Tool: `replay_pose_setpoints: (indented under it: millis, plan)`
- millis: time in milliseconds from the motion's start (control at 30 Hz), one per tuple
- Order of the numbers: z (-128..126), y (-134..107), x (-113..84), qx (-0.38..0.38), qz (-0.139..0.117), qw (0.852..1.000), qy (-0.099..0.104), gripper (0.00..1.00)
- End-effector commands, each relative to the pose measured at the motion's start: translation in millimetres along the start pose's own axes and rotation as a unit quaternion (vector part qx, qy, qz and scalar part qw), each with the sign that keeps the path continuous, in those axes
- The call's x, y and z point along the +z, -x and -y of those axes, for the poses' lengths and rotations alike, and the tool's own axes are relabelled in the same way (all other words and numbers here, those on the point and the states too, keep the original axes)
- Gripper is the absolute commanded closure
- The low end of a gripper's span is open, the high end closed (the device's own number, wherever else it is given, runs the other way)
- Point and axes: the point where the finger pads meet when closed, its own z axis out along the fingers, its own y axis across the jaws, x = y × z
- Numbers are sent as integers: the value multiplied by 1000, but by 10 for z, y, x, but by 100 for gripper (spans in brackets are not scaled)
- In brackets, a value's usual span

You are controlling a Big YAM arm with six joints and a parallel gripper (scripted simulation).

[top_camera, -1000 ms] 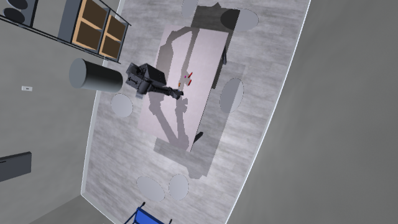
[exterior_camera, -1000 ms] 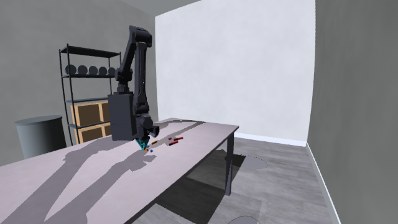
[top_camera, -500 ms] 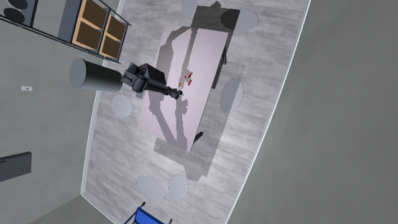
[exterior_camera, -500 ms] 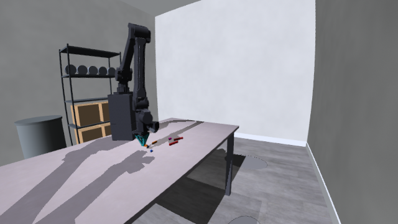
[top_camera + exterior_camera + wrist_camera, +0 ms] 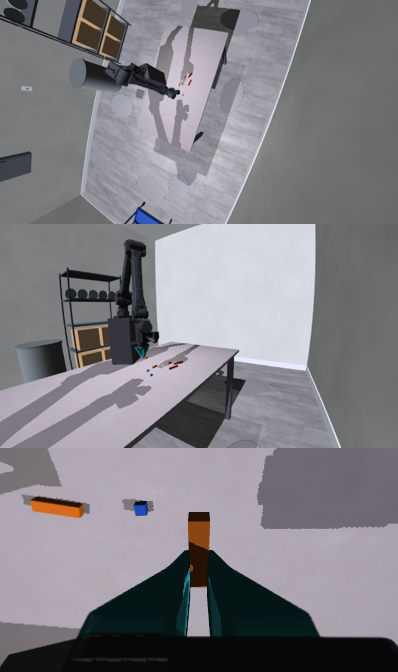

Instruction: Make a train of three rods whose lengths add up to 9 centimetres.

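My gripper (image 5: 143,358) (image 5: 198,560) is shut on an orange rod (image 5: 145,357) (image 5: 199,532) and holds it above the table. Its fingertips are hidden in the top view. A second orange rod (image 5: 179,84) (image 5: 154,366) (image 5: 57,508) lies flat on the table. A blue rod (image 5: 148,370) (image 5: 141,509) lies apart from it. Another blue rod (image 5: 183,94) (image 5: 151,374) lies farther from the arm's base. A magenta rod (image 5: 185,76) (image 5: 170,363) lies near two red rods, one red rod (image 5: 189,75) (image 5: 178,362) and another red rod (image 5: 189,82) (image 5: 173,367).
The table (image 5: 168,124) (image 5: 199,358) carries the rods and broad arm shadows. The arm's dark pedestal (image 5: 120,342) stands at the table's edge. A shelf (image 5: 90,300) and a grey barrel (image 5: 93,76) (image 5: 41,358) stand beyond the table.
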Motion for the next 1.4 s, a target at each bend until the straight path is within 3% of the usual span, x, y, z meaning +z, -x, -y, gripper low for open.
replay_pose_setpoints:
  millis: [0, 267, 433, 533, 967, 1367]
  plan:
    - [-56, -169, 52, 2, -19, 1000, 13, 96]
    - [-30, -72, -6, 0, -7, 1000, 6, 96]
    - [-408, 188, -57, -15, 8, 1000, -1, 96]
    - [-530, 178, -21, -18, 2, 1000, 2, 96]
    - [-503, 143, -6, -13, -2, 1000, 3, 96]
    - [-502, 175, 225, -15, -2, 1000, 3, 96]
